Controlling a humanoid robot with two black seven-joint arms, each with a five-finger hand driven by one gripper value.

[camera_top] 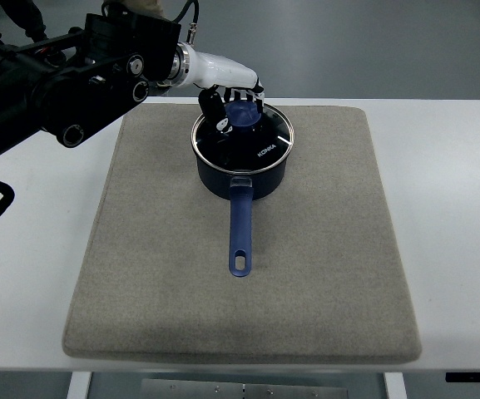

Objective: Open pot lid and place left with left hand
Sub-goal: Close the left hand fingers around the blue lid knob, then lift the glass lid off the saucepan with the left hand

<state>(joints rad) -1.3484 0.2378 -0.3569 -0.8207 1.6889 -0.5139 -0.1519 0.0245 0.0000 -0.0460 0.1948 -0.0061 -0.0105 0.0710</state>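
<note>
A dark blue pot [241, 174] stands on the grey mat [240, 274], its long blue handle [240, 231] pointing toward me. A glass lid [248, 143] with a metal rim and a blue knob [243, 112] sits on the pot. My left hand [233, 101] reaches in from the upper left and hovers over the lid, its black fingers [211, 103] curled around the knob. The lid still lies flat on the pot rim. The right arm does not show.
The grey mat covers most of the white table [447, 208]. The black left arm [65, 91] and its cables fill the upper left. Bare mat lies left of the pot [152, 199]. Grey floor shows beyond the table's far edge.
</note>
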